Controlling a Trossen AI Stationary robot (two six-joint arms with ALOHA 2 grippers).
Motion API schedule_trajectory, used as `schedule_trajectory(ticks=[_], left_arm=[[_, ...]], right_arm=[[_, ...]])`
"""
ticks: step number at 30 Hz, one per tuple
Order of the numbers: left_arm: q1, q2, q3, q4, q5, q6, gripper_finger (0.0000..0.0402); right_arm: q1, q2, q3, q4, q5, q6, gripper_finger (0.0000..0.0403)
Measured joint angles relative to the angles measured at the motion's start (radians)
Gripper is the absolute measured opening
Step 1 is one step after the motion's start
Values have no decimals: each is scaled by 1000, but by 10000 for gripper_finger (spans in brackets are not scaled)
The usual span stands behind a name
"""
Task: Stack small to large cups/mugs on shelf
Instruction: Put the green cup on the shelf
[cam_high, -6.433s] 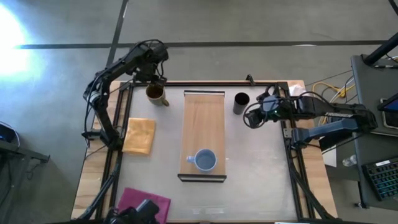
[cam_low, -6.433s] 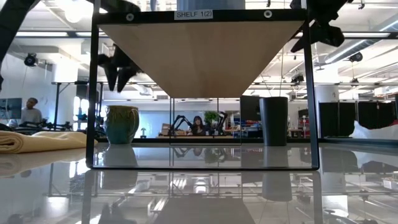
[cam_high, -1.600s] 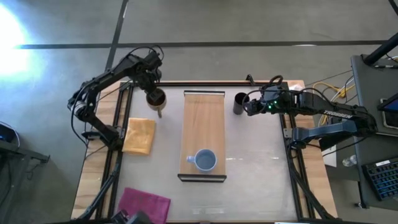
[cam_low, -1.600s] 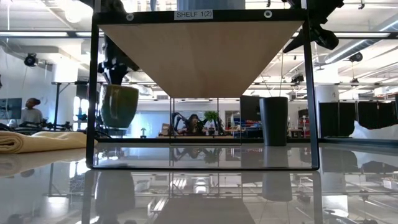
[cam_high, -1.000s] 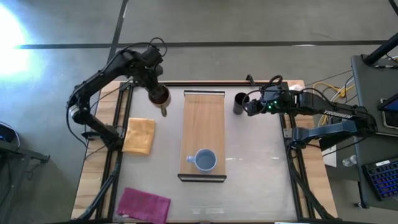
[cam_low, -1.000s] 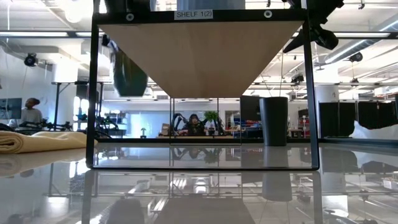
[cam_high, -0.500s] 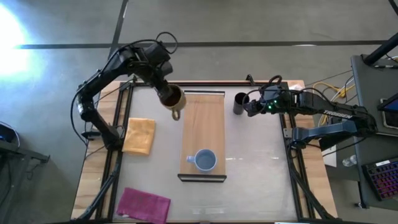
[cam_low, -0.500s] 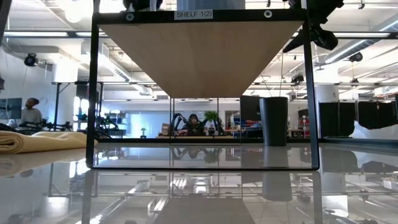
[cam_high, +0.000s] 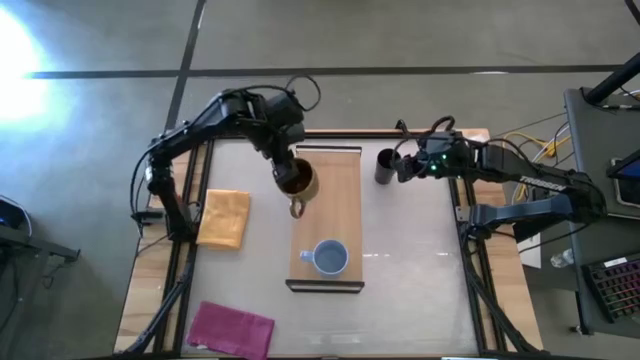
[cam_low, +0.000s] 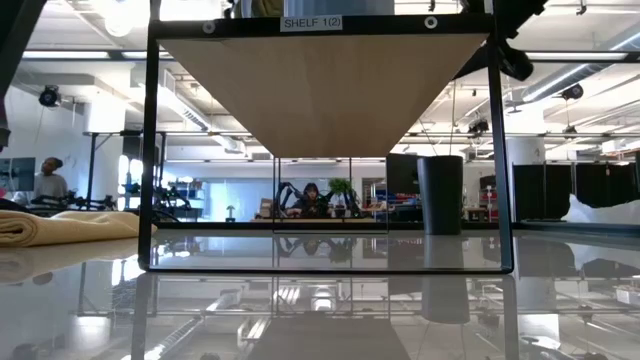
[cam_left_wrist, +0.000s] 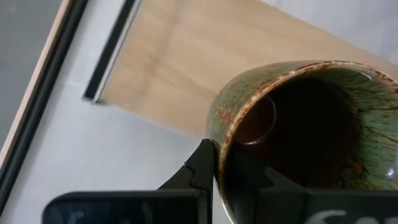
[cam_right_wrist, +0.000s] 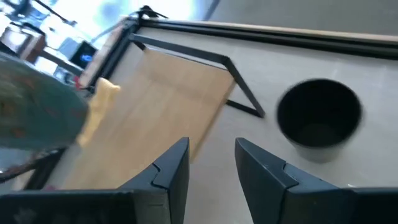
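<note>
- Ok, status: your left gripper (cam_high: 293, 178) has its jaws clamped over the rim of the mug (cam_high: 296, 181), one finger inside the mouth, one outside, clear in left wrist view. Mug hangs in the air over the shelf (cam_high: 335, 205) left edge, far half, handle pointing toward the near end.
- Blue cup (cam_high: 329, 258) sits upright on shelf near end, well apart from mug.
- Black cup (cam_high: 387, 166) on the table just right of shelf's far end. Right gripper (cam_right_wrist: 211, 160) waits near it, jaws spread, holding nothing.
- Risk 1: mug is over the shelf edge, not centre. Lower it here and the base may catch the edge and tip onto the table.
- Risk 2: rim pinch only, mug looks tilted in wrist view; a quick swing could let it slip or rotate.
- Risk 3: if you nest, blue cup probably goes inside mug, so don't drop mug on top of it.
- Hidden: mug base and its height above shelf not visible. Low view shows shelf underside, black cup and yellow cloth; mug and blue cup are out of it.
- Can't tell how deep the inner finger reaches; dark inside hides it.
</note>
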Motion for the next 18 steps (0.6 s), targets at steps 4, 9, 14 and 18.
schedule_trajectory(ticks=[4,9,14,18], left_arm=[[-32,34,41,2,0,19,7],[-63,71,93,23,-1,21,7],[-91,107,137,41,0,24,7],[-120,127,137,56,0,43,7]], right_arm=[[-22,39,-3,54,-78,-12,122],[-24,124,-3,122,-121,-41,122],[-23,199,-3,259,-226,-65,122],[-23,238,-3,332,-268,-74,122]])
